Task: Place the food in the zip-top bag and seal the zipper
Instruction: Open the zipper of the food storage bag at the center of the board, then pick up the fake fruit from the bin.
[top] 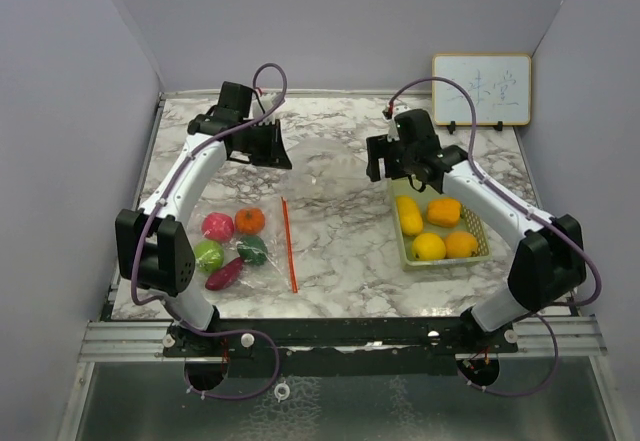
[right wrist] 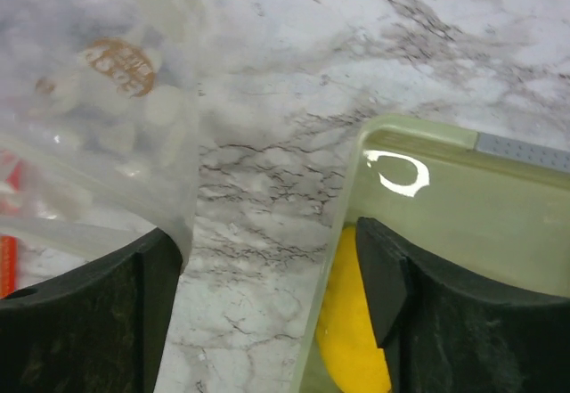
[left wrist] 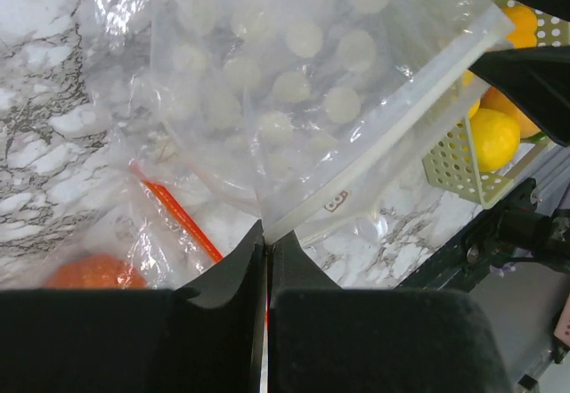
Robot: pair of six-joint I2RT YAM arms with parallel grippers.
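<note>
The clear zip-top bag [top: 245, 246] lies at the left with its orange zipper strip [top: 289, 244]. Pink-red [top: 218, 226], orange [top: 250, 221], green [top: 208, 255], dark green [top: 252, 251] and purple [top: 224, 274] food sit under its plastic. My left gripper [top: 268, 149] is shut on a lifted clear plastic edge with a white strip [left wrist: 356, 179]; its jaws [left wrist: 267, 241] are pressed together. My right gripper [top: 398, 168] is open and empty, in the air by the back left corner of the green basket [top: 480, 233]. In the right wrist view [right wrist: 267, 304] a yellow food [right wrist: 343, 339] lies below the right finger.
The basket holds a long yellow piece [top: 408, 215], two orange pieces [top: 444, 211] and a yellow lemon [top: 429, 247]. A small whiteboard [top: 481, 89] leans on the back wall at the right. Grey walls close in the marble table [top: 340, 251].
</note>
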